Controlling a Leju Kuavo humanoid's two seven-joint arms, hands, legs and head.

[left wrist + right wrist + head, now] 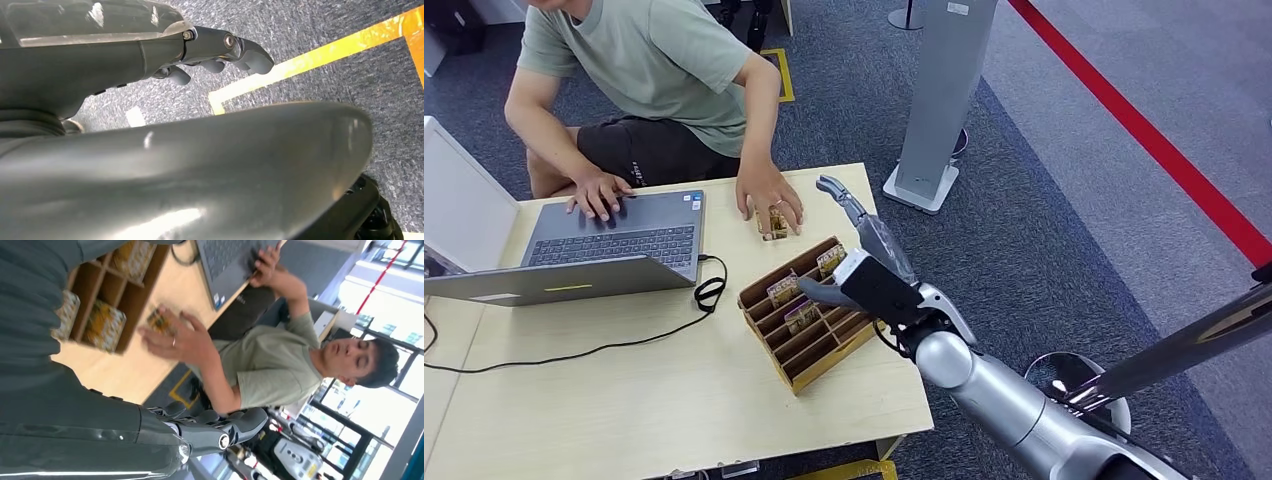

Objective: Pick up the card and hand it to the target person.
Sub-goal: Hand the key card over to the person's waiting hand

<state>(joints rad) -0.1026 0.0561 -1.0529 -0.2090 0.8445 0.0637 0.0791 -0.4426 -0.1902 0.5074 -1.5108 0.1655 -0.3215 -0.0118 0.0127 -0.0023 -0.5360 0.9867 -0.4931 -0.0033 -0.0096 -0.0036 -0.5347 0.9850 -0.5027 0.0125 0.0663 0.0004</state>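
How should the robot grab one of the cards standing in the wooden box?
Probably by the top edge of a card, coming from above. The cards stand upright in the slots of the wooden box, so only their tops poke out and the walls block the sides. The right hand hovers beside the box, holding nothing.

My right hand point(864, 262) is dark grey and black, on a silver arm point(1014, 410). Just under it, the rack point(809, 312) is light brown wood, holding cards point(784, 289) patterned in yellow and brown. Beyond my hand, the person's point(649, 70) shirt is sage green, the shorts black. The bench point(654, 400) is pale wood; the laptop point(614, 245) is grey with a black cable point(574, 355). The carpet point(1044, 230) is speckled grey-blue with a red stripe point(1154, 140). By my grey left hand point(220, 50), yellow tape point(320, 60) marks the carpet.
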